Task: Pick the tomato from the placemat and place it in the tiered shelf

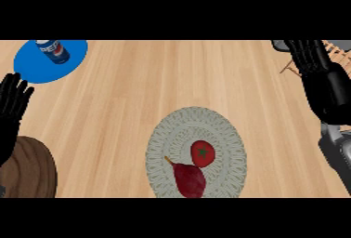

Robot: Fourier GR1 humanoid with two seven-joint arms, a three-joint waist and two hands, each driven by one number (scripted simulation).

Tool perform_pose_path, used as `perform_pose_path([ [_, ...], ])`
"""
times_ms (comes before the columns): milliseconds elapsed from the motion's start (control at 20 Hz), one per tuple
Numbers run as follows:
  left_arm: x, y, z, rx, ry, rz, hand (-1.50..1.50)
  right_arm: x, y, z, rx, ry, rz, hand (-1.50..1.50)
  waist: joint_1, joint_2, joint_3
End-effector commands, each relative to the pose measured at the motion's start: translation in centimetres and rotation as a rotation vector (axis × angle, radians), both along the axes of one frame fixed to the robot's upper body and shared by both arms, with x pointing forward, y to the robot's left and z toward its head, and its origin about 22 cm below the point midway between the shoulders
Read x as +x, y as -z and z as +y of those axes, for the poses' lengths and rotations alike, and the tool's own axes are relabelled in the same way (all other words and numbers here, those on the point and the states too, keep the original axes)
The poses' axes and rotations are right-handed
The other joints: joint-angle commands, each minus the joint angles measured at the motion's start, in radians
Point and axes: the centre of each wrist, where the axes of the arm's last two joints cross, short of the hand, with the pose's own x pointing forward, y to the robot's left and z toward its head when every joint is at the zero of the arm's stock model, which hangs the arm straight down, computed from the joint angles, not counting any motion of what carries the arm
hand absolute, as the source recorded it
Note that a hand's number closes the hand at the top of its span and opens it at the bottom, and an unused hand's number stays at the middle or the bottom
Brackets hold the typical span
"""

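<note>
The red tomato (202, 153) with a green stem lies on the round grey woven placemat (226, 130) at the lower middle of the counter. My right hand (316, 62) is at the far right, well above and right of the tomato, fingers straight and pointing toward the tiered shelf (337, 46), of which only a corner shows at the upper right edge. It holds nothing. My left hand (14, 100) rests open at the left edge, fingers up.
A dark red pear-shaped fruit (188, 178) lies on the placemat just below the tomato. A blue plate (37, 69) with a soda can (53, 50) sits at the upper left. A dark wooden round board (31, 169) is at the lower left.
</note>
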Motion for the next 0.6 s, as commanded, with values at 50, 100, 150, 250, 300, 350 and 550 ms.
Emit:
perform_pose_path([
  [50,0.4,0.8,0.2,0.026,-0.063,0.114,0.00,-0.3,1.8,7.9,0.009,-0.020,0.034,1.50,-0.014,-0.025,-0.006],
  [100,-1.1,2.8,0.9,0.035,-0.072,0.183,0.00,-1.6,3.0,8.8,-0.008,-0.010,0.058,1.50,-0.015,-0.027,-0.006],
  [150,-0.7,3.6,-0.4,0.036,-0.064,0.232,0.00,-2.2,3.6,12.2,-0.013,-0.017,0.071,1.50,-0.011,-0.025,-0.007],
  [250,-1.5,5.0,0.9,0.057,-0.083,0.326,0.00,-3.2,5.2,16.8,-0.011,-0.021,0.095,1.50,0.012,-0.019,-0.010],
  [300,-2.4,5.4,1.0,0.025,-0.102,0.336,0.00,-0.7,8.1,3.0,-0.320,0.399,0.206,1.50,-0.071,-0.018,-0.035],
  [350,-2.6,5.8,1.0,0.016,-0.113,0.360,0.00,-0.9,9.0,4.3,-0.229,0.502,0.188,1.50,-0.078,-0.025,-0.021],
  [550,-3.0,7.0,-0.2,0.007,-0.077,0.402,0.00,-4.8,12.6,14.9,-0.156,0.506,0.138,-1.50,-0.026,-0.032,-0.011],
])
